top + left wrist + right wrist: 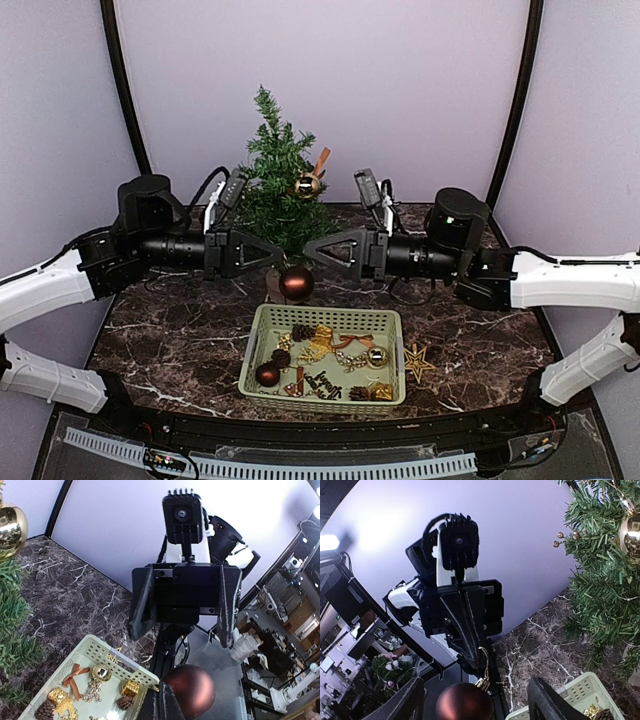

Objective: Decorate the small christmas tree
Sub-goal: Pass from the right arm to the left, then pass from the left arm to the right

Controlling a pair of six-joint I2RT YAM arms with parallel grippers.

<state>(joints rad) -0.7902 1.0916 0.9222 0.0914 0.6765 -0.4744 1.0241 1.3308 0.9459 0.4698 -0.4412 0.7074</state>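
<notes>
- My left end effector (278,252) pinches the gold cord of a glossy brown bauble (296,284); my right end effector (312,248) gapes wide.
- Bristly small christmas tree (272,180) stands rear-centre on the marbled worktop (170,340), behind the lattice basket (322,316).

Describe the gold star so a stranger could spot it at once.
Find the pale green basket in the middle of the marble table. Just beyond its right wall a gold star lies on the marble. It is the only ornament loose on the tabletop, neither in the basket nor on the tree.
</notes>
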